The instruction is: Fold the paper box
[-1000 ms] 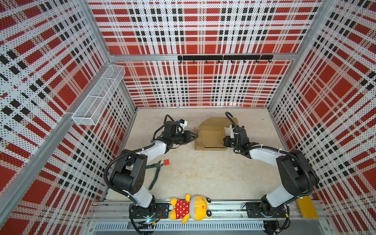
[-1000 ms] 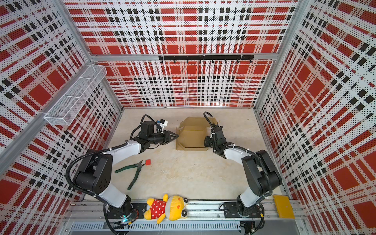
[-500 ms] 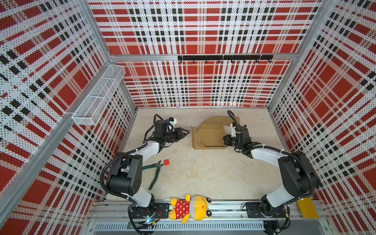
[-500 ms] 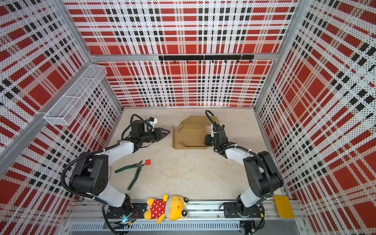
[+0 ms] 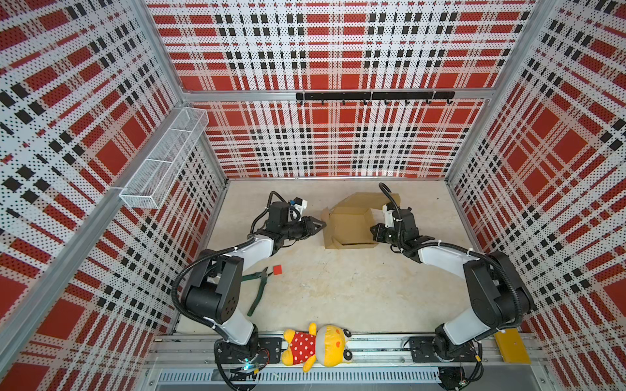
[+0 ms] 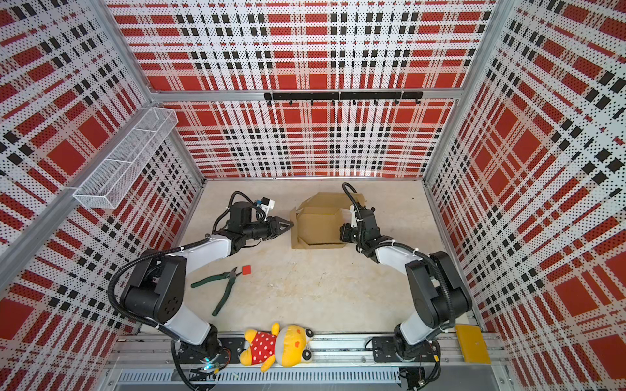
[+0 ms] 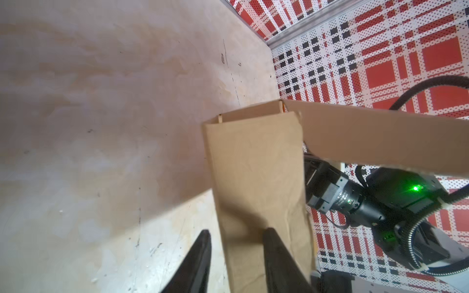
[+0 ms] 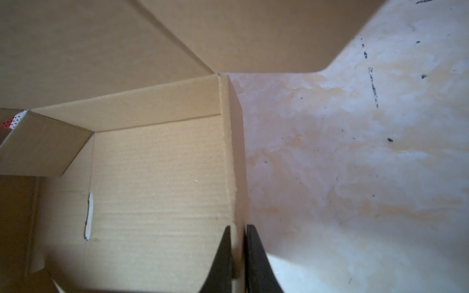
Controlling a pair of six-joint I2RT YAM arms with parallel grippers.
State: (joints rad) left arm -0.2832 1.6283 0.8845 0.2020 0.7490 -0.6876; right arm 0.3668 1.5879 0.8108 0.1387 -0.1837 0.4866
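Observation:
The paper box [image 5: 350, 225] [image 6: 318, 225] is brown cardboard, partly set up at the back middle of the table, with its lid panel raised behind. My right gripper [image 5: 372, 230] [image 8: 238, 228] is shut on the box's right wall, whose thin edge runs between the two fingers. My left gripper [image 5: 321, 225] [image 7: 237, 232] is open at the box's left side. In the left wrist view one finger stands over the table and the other in front of the standing side flap [image 7: 253, 165]. The right wrist view shows the box's floor [image 8: 157, 177] with a slit.
Green pliers [image 5: 259, 287] and a small red square [image 5: 277, 269] lie near the left arm's base. A yellow plush toy [image 5: 316, 347] lies on the front rail, and a yellow plate [image 5: 511, 345] at the front right. A wire basket [image 5: 162, 169] hangs on the left wall.
My left gripper pulled back to the left, away from the box, then came back to its left side. The box's left flap opened outward. The right gripper kept its hold.

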